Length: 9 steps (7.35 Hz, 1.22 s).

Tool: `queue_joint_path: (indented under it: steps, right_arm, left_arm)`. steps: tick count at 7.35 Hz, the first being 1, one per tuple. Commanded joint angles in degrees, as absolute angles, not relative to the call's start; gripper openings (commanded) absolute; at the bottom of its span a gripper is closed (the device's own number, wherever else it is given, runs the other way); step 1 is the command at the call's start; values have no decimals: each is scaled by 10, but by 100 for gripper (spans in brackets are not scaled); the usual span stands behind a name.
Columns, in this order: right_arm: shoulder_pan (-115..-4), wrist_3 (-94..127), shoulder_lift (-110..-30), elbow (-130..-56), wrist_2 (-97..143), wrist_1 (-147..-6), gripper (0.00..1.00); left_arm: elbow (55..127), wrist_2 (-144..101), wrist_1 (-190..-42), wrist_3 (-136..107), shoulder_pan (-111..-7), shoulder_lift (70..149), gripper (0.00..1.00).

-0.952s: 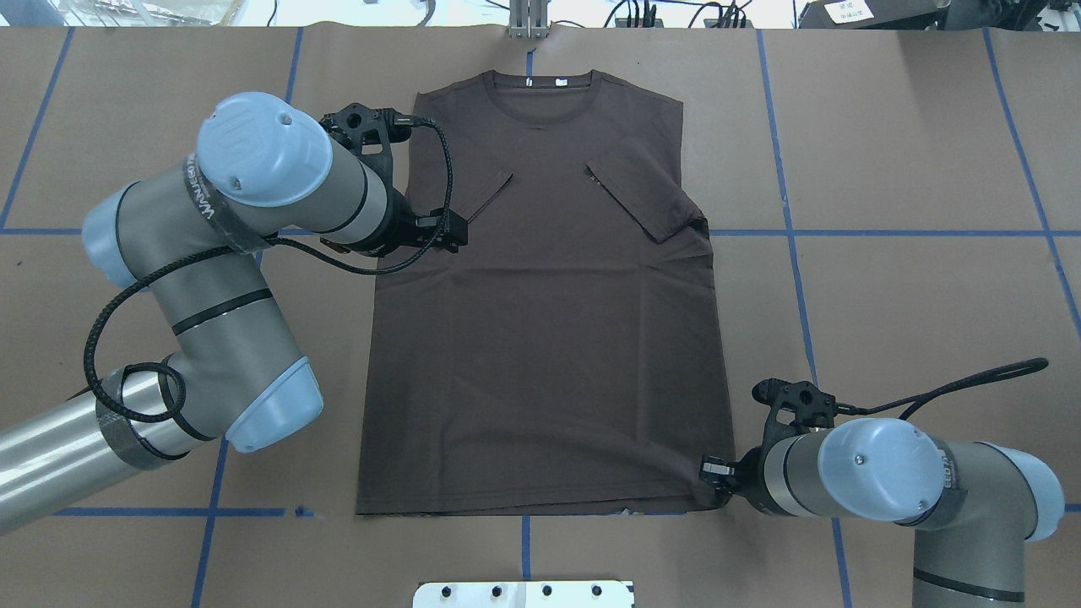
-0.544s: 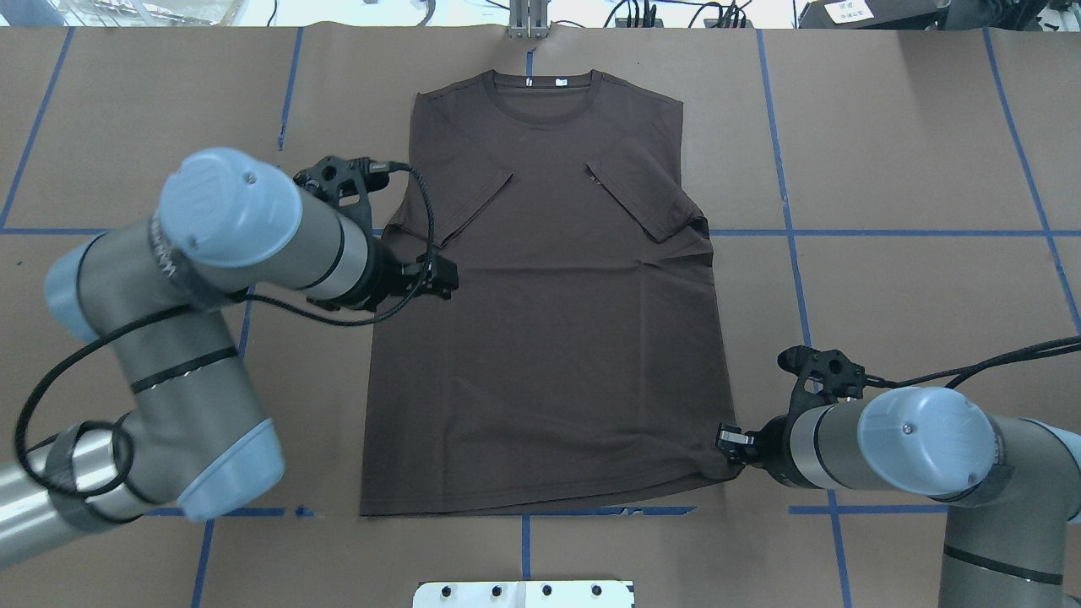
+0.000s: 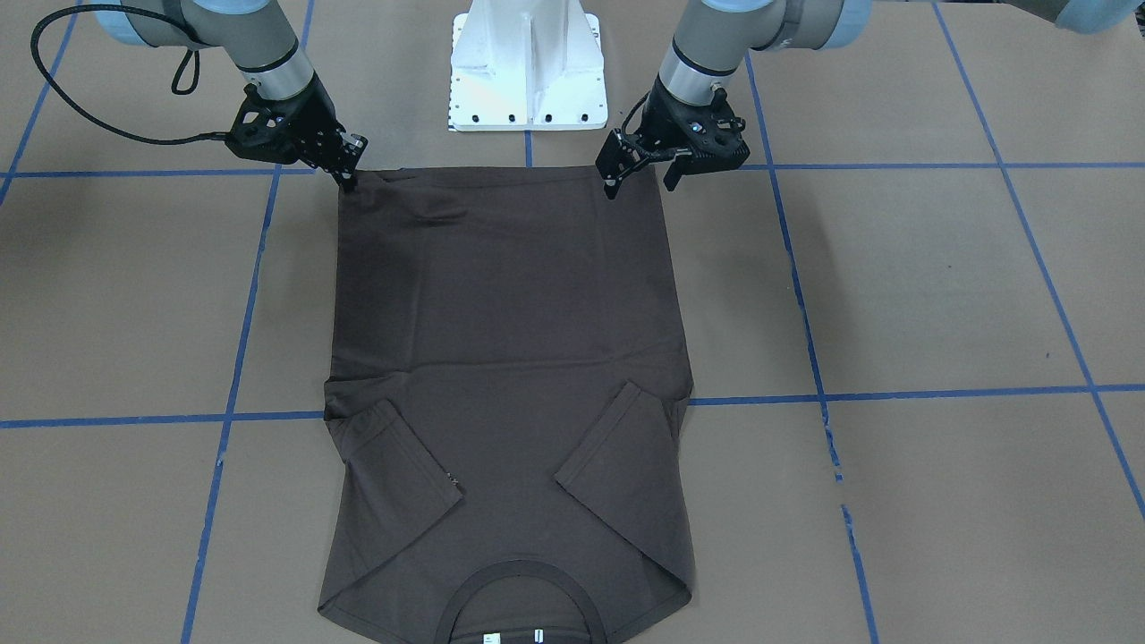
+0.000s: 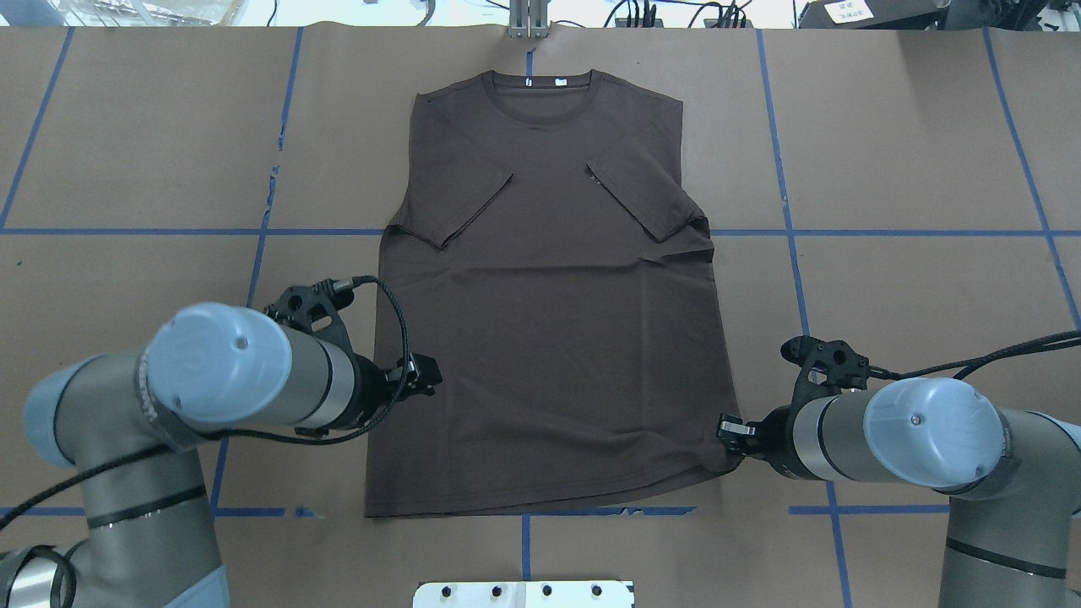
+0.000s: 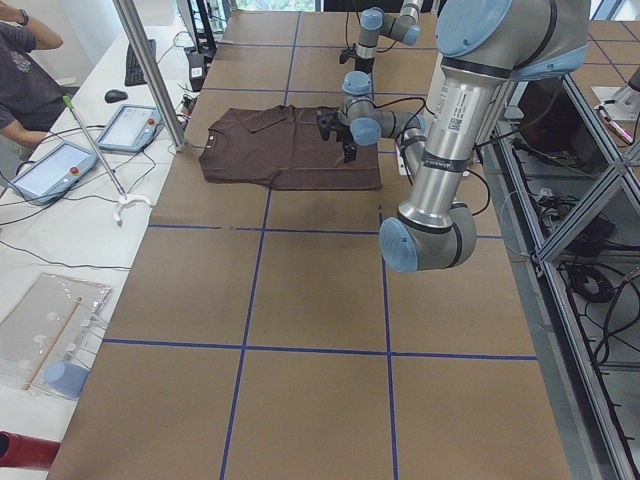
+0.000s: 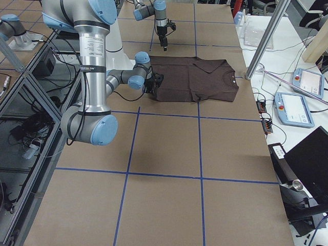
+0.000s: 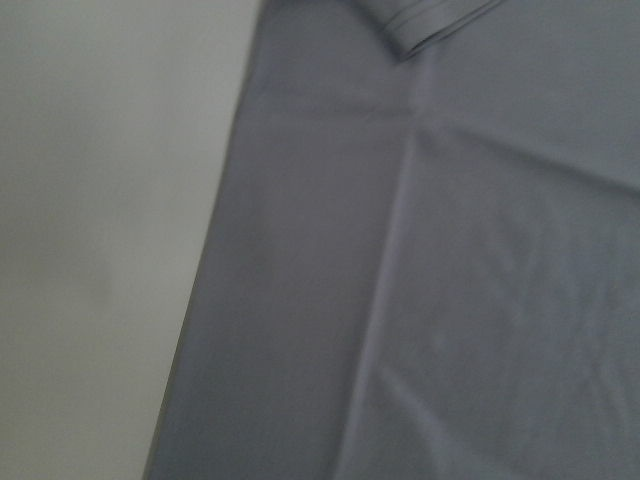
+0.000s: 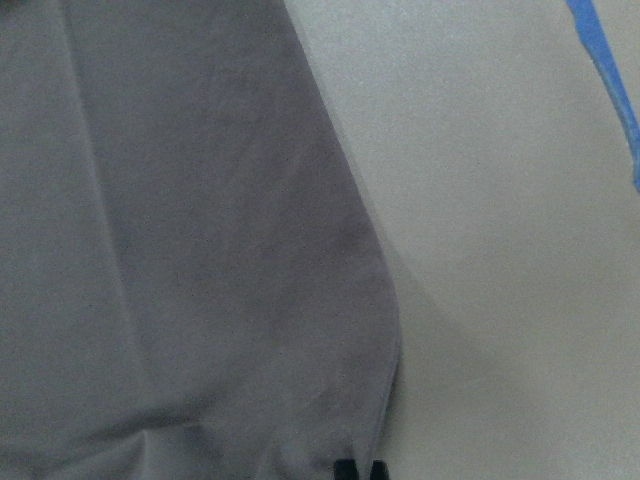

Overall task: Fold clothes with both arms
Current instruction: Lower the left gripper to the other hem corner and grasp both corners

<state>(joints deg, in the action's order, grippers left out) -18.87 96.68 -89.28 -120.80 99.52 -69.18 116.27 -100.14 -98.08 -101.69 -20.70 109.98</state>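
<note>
Brown T-shirt (image 4: 549, 338) | flat | collar (image 3: 519, 565) points away from base (image 3: 528, 63) | long axis likewise

T-shirt (image 4: 549, 338) flat on table (image 4: 912, 152)

Brown-papered table (image 4: 912, 127) w/ blue tape grid (image 4: 920, 232); white bench (image 5: 60, 230) w/ tablets (image 5: 132, 128), keyboard (image 5: 134, 62), steel post (image 5: 148, 70).

Dark brown T-shirt (image 4: 549, 338) — tan table (image 4: 929, 127) gridded with blue tape lines (image 4: 929, 232).
</note>
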Motion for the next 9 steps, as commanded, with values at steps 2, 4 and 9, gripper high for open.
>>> queue_joint_path:
  steps: [2,4,9]
  right_arm:
    - [-189,967,-889,-1208,995,-692,0]
    - [-192,966,-889,-1207,997,-692,0]
    - [-198,965,-889,-1208,997,-692,0]
  left_arm:
    - [1155,-956,-961,-1127,-112,1061,96]
    - [1154,-943,-960,-1149,-95,1060,94]
    - [1135,-941,-959,-1150,-96,1063,85]
